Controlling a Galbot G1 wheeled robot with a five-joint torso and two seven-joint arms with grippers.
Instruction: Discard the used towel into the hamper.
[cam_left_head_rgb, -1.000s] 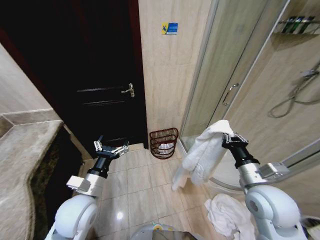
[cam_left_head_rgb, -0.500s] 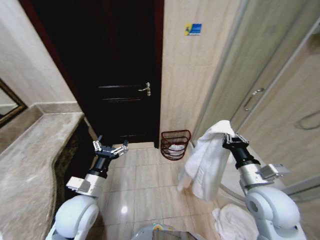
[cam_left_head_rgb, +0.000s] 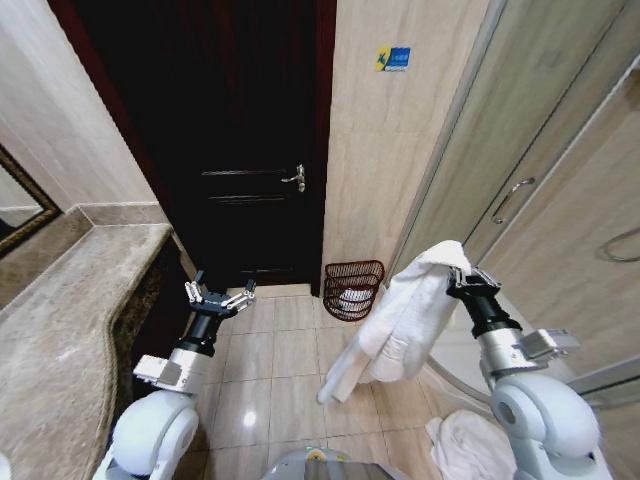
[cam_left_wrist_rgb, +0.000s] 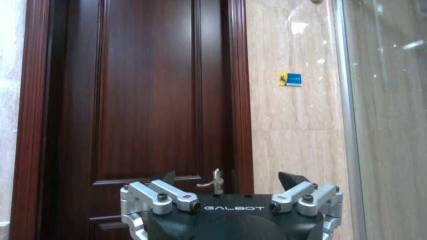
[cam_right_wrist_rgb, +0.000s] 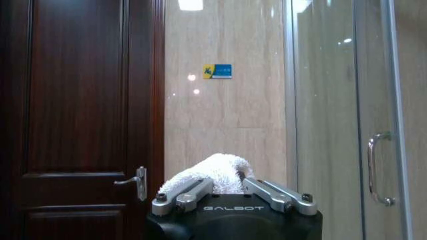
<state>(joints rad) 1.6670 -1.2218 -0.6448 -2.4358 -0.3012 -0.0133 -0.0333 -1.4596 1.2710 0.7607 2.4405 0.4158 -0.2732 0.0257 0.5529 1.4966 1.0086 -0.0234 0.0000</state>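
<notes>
Looking from the head: right claw clamped on the white towel, which hangs long and loose to its left; hamper on the far floor against the wall beside the dark door, apart from the towel; left claw spread apart, empty, held low on the left. Left wrist: fingers splayed, facing the door. Right wrist: towel bunched between the fingers; risk judged: the trailing end may snag the hamper's small rim, spilling towel onto the floor.
</notes>
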